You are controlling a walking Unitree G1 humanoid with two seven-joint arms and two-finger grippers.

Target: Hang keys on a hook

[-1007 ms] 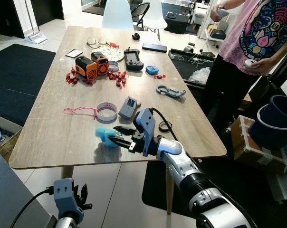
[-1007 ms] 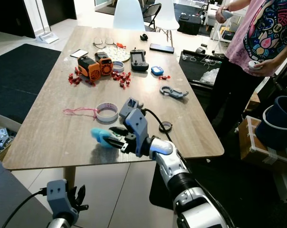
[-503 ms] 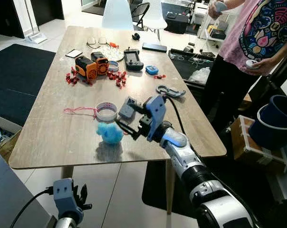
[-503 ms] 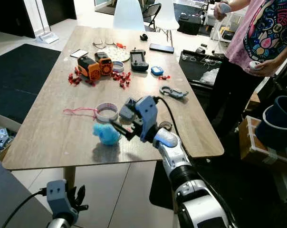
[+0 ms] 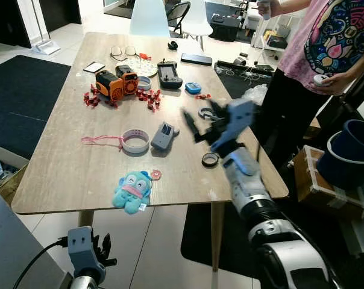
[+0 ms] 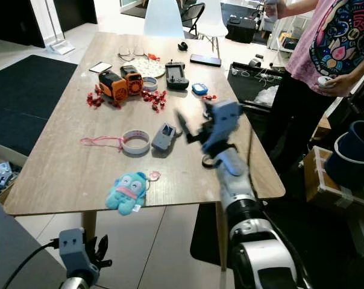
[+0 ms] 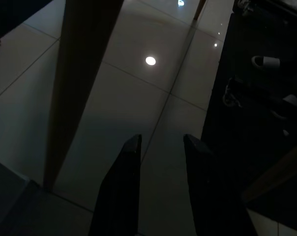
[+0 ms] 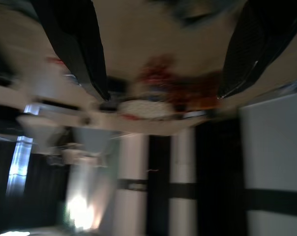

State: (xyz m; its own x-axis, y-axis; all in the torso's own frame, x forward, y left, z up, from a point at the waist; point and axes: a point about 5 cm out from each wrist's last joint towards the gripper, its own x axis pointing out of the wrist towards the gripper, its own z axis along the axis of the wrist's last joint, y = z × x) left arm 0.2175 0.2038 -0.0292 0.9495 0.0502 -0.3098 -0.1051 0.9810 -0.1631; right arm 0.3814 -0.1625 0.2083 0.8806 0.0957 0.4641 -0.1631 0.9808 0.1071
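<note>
Hovering above the right half of the tabletop, the right gripper (image 5: 197, 123) is blurring with motion, its two black fingers standing apart and carrying nothing. The keys' plush charm (image 5: 132, 191), a blue soft toy with a small round tag beside it, is lying near the front edge of the wooden table (image 5: 61, 168), left of the middle and well apart from the gripper. A grey hook for hanging can be made out near the right side of the table, close to the right gripper.

The step in hand is judged to be drawing back from the plush keychain. To take the toy up well, the robot would be needing to bring the open fingers over the toy's body, come straight down, and close on the soft bulk rather than the thin ring, since plush is giving way and a shallow pinch could slip.

Open room is lying around the toy: bare wood behind and to either side, with the tape roll (image 5: 135, 141) and the grey gadget (image 5: 162, 135) further in toward the middle. The front edge is close, so a sideways nudge is risking a drop to the floor. A black ring (image 5: 210, 159) is sitting near the right edge, and a person (image 5: 326, 48) is standing just beyond that edge. The left gripper (image 7: 161, 147) is hanging idle below the table beside a table leg, fingers parted.
</note>
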